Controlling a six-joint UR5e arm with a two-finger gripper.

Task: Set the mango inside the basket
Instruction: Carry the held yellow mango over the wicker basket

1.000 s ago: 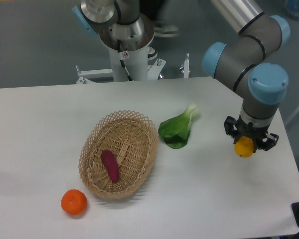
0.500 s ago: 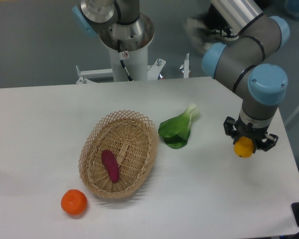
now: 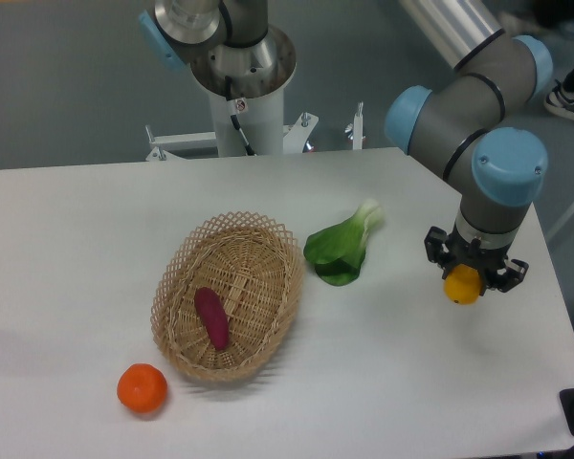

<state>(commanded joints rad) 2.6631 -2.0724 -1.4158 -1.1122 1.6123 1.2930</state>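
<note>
A white worktop (image 3: 96, 249) is standing before a grey floor. The gripper (image 3: 464, 277) is pinching the mango (image 3: 462, 286) between its fingers (image 3: 433, 246) near the right edge, well apart from the basket (image 3: 177, 277), which is holding a purple piece (image 3: 211, 316).

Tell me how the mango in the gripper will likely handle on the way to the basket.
The mango looks smooth and rounded, so it may slip in the gripper. Set in the basket, it would probably roll toward the purple piece.

The black two-finger gripper (image 3: 463, 278) hides most of the yellow-orange mango (image 3: 462, 286); only its lower end shows.
</note>
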